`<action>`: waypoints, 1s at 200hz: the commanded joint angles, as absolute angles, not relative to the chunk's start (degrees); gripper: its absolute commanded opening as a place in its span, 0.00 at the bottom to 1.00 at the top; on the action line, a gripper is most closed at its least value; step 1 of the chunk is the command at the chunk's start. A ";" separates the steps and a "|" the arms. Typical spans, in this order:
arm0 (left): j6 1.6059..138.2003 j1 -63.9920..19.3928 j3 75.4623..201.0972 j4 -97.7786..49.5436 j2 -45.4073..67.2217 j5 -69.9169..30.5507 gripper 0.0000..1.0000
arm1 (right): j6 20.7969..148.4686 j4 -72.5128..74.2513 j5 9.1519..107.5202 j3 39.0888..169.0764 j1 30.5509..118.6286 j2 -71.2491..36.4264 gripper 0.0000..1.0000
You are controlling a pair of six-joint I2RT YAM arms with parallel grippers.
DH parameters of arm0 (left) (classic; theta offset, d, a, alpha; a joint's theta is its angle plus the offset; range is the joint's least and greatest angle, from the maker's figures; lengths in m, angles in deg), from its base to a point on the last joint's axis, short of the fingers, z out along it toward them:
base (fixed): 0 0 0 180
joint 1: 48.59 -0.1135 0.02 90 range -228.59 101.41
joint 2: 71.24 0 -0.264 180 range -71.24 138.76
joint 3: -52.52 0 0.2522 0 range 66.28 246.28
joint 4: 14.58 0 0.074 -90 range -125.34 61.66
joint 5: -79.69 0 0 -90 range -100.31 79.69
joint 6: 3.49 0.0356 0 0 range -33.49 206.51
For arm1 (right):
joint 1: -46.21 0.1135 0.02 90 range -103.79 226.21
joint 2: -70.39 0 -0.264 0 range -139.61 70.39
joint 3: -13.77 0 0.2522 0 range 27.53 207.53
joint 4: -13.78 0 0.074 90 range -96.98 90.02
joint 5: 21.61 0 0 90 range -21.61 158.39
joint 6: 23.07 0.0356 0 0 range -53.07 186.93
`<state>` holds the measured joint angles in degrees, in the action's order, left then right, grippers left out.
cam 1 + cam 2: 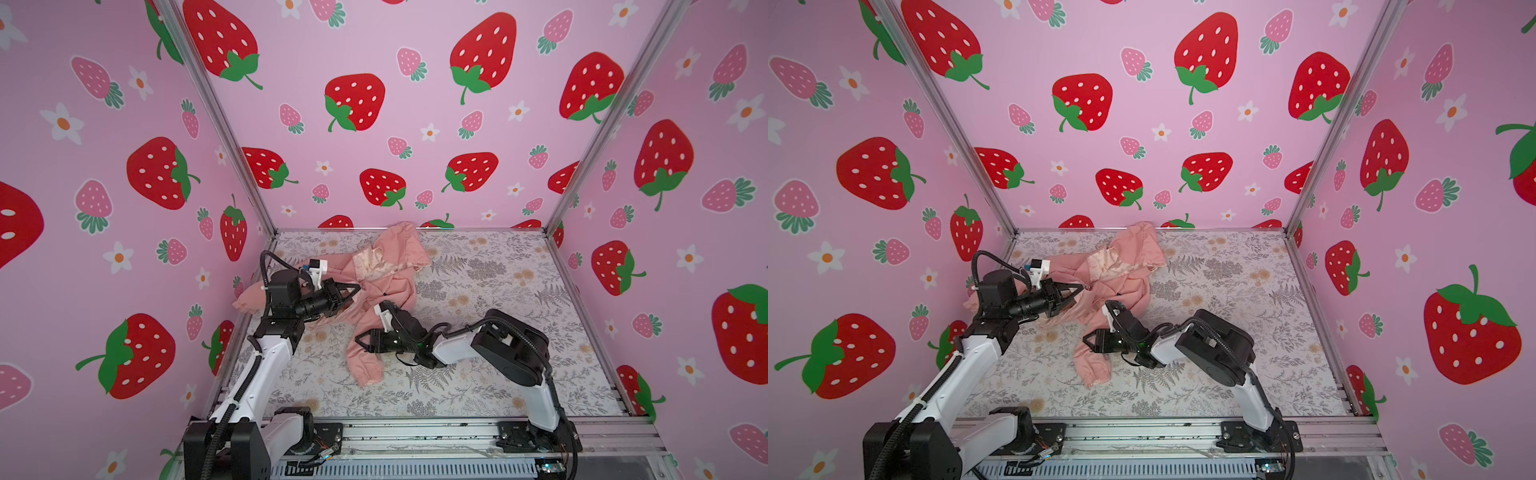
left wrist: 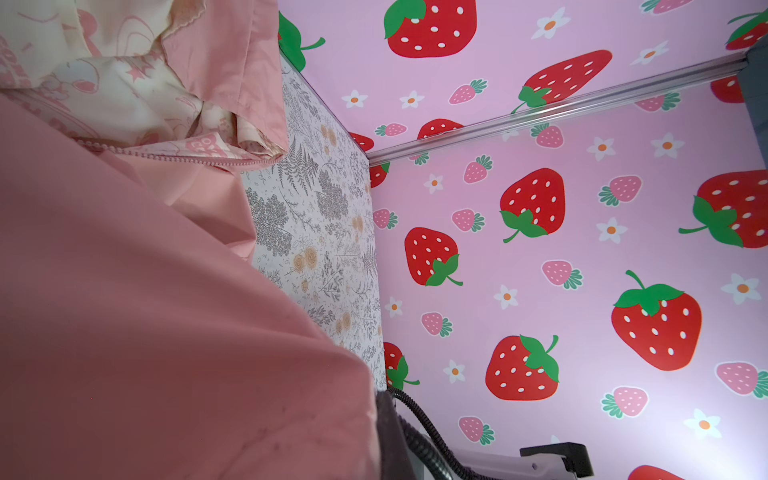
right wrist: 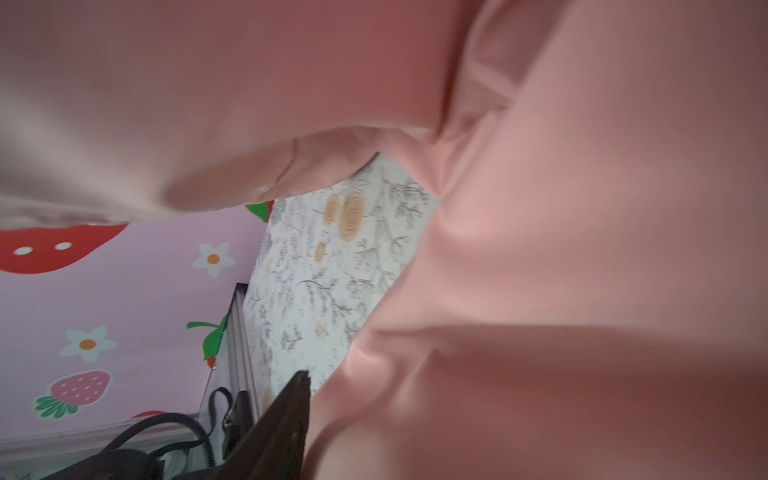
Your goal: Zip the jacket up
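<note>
My left gripper (image 1: 358,286) pinches the jacket (image 1: 390,286), right gripper's (image 1: 358,339) spread I can't tell; a tug may buckle the zipper (image 2: 174,157).

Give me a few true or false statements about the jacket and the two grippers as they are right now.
1. The jacket lies crumpled on the floral table. True.
2. The jacket is zipped all the way up. False: its cream lining shows at the open front.
3. The left gripper is shut on the jacket. True.
4. The right gripper is at the sleeve nearest the front edge. True, though its spread I can't tell.
</note>
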<state>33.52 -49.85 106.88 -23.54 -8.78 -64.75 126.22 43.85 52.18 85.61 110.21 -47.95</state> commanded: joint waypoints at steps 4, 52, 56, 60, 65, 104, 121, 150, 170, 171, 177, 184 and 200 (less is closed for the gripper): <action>35.26 -51.01 106.46 -24.08 -9.41 -65.95 0.00 | 125.15 44.99 51.15 81.27 106.55 -39.97 0.64; 36.32 -51.57 105.61 -23.48 -7.76 -66.54 0.00 | 117.92 33.97 52.73 71.50 91.94 -24.91 0.77; 36.32 -51.57 105.50 -23.50 -7.65 -66.56 0.00 | 117.49 32.96 52.90 71.62 90.59 -24.72 0.77; 36.47 -51.57 105.34 -23.50 -7.63 -66.68 0.00 | 116.97 31.93 53.00 71.93 89.35 -24.70 0.77; 36.50 -51.58 105.31 -23.45 -7.66 -66.81 0.00 | 116.15 30.50 53.16 72.78 87.88 -24.96 0.78; 36.50 -51.56 103.16 -23.81 -8.34 -67.18 0.00 | 111.35 24.43 51.51 84.73 79.82 -34.91 0.79; 35.99 -51.55 101.92 -23.40 -8.82 -67.18 0.00 | 109.60 22.65 52.49 90.53 78.03 -39.87 0.80; 35.11 -51.53 100.15 -22.66 -9.40 -67.52 0.00 | 109.62 21.92 51.32 98.62 75.47 -48.01 0.82; 34.94 -51.57 99.65 -22.79 -9.65 -67.89 0.00 | 110.80 23.04 49.19 103.82 74.36 -53.40 0.82; 34.93 -51.57 99.62 -22.79 -9.68 -67.93 0.00 | 110.84 23.09 49.12 104.04 74.30 -53.51 0.83; 34.89 -51.49 99.52 -22.89 -9.78 -68.00 0.00 | 111.03 23.53 48.76 105.47 74.12 -55.05 0.83; 34.75 -51.56 99.31 -22.93 -9.81 -68.14 0.00 | 111.37 23.68 48.21 107.50 74.02 -56.81 0.83; 34.76 -51.57 99.02 -23.05 -9.85 -68.32 0.00 | 112.00 23.05 47.35 112.25 73.73 -60.61 0.83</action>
<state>35.05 -51.24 99.58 -24.22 -9.02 -66.47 111.23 23.74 49.76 106.58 74.33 -56.41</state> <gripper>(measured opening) 0.056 0.830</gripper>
